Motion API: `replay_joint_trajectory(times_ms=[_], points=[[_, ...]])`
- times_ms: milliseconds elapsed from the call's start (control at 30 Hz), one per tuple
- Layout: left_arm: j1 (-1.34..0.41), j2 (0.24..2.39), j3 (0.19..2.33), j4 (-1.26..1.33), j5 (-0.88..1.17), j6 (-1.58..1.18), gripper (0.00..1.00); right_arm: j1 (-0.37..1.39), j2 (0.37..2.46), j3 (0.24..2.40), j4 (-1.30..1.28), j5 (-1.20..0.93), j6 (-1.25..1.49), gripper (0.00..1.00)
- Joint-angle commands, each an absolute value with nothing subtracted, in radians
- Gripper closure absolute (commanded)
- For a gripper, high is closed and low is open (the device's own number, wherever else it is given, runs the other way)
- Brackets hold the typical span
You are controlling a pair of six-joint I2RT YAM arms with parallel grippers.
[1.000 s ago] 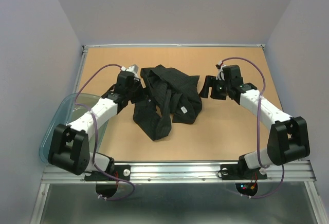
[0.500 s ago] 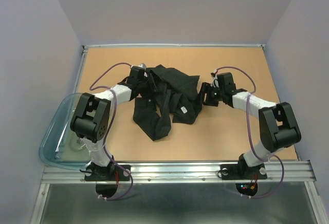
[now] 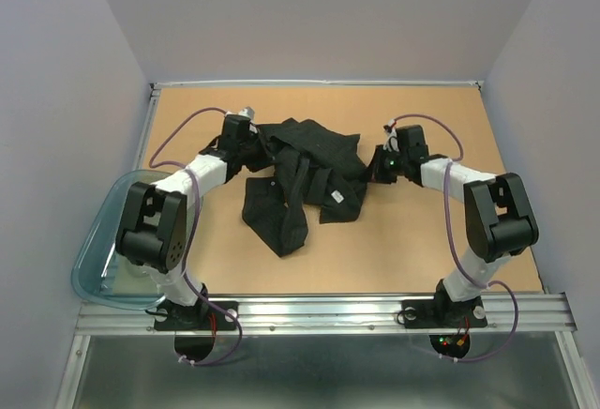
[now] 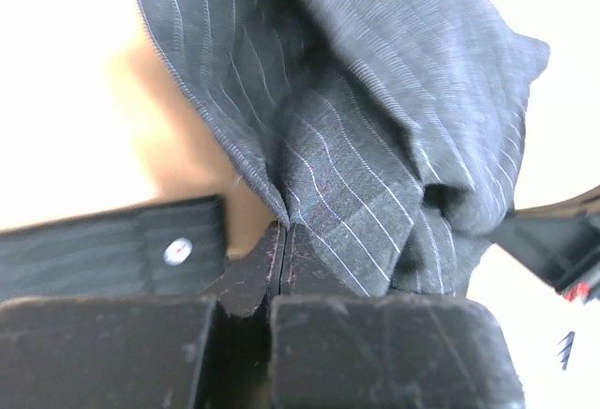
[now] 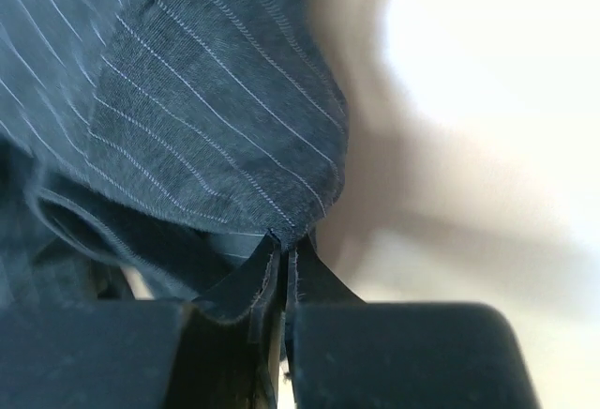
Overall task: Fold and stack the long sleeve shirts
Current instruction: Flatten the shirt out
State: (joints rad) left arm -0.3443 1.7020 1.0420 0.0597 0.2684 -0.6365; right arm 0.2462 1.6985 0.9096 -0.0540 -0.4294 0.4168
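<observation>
The black pinstriped long sleeve shirt lies crumpled in the middle of the table, one part trailing toward the front. My left gripper sits at its left edge, jaws pressed together on a fold of the striped cloth, as the left wrist view shows at the fingertips. My right gripper is at the shirt's right edge. In the right wrist view its jaws are shut on the hem of the fabric. A small white label shows on the cloth.
A translucent blue-grey plastic tub hangs over the table's left front corner, beside the left arm's base. The brown tabletop is ringed by a raised rim, with grey walls on three sides.
Both arms swung inward to the shirt's left and right edges, and both grippers went from open to shut on the cloth. The shirt's edges shifted slightly.
</observation>
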Motion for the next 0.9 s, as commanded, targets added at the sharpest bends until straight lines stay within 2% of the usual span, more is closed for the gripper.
replay_joint_trajectory(times_ms=[0, 100, 133, 167, 200, 300, 333, 400, 433, 500, 533, 633, 667, 767, 867], points=[[-0.288, 1.49, 1.029, 0.002, 0.2, -0.598, 1.0, 0.166, 1.663, 1.17, -0.098, -0.271, 0.329, 0.99], [-0.287, 1.362, 1.0, -0.083, 0.158, -0.578, 1.0, 0.149, 1.675, 1.344, -0.138, -0.163, 0.275, 0.99], [-0.287, 1.314, 0.985, -0.101, 0.167, -0.58, 1.0, 0.147, 1.689, 1.395, -0.15, -0.147, 0.265, 0.98], [-0.288, 1.292, 0.968, -0.11, 0.179, -0.597, 1.0, 0.146, 1.703, 1.435, -0.164, -0.134, 0.262, 0.92], [-0.294, 1.273, 0.927, -0.115, 0.207, -0.612, 1.0, 0.146, 1.729, 1.497, -0.185, -0.117, 0.264, 0.8], [-0.371, 1.217, 0.836, -0.091, 0.224, -0.693, 1.0, 0.146, 1.738, 1.517, -0.206, -0.075, 0.308, 0.52], [-0.402, 1.203, 0.818, -0.063, 0.219, -0.713, 1.0, 0.146, 1.724, 1.494, -0.212, -0.074, 0.322, 0.38], [-0.486, 1.2, 0.769, -0.031, 0.222, -0.771, 1.0, 0.147, 1.692, 1.444, -0.216, -0.086, 0.359, 0.21], [-0.506, 1.2, 0.756, -0.02, 0.225, -0.79, 0.99, 0.147, 1.652, 1.416, -0.218, -0.097, 0.371, 0.19], [-0.55, 1.197, 0.729, -0.006, 0.221, -0.827, 0.87, 0.149, 1.608, 1.306, -0.218, -0.127, 0.411, 0.15], [-0.561, 1.187, 0.718, -0.005, 0.215, -0.834, 0.74, 0.155, 1.556, 1.219, -0.218, -0.143, 0.438, 0.14], [-0.591, 1.169, 0.712, -0.005, 0.209, -0.828, 0.5, 0.169, 1.485, 1.091, -0.216, -0.163, 0.488, 0.14], [-0.591, 1.155, 0.71, -0.009, 0.203, -0.822, 0.35, 0.184, 1.455, 1.054, -0.216, -0.164, 0.505, 0.14], [-0.588, 1.117, 0.748, -0.09, 0.071, -0.786, 0.17, 0.248, 1.433, 0.925, -0.201, -0.153, 0.592, 0.15], [-0.542, 1.1, 0.772, -0.15, 0.02, -0.756, 0.1, 0.316, 1.442, 0.847, -0.137, -0.172, 0.672, 0.16]])
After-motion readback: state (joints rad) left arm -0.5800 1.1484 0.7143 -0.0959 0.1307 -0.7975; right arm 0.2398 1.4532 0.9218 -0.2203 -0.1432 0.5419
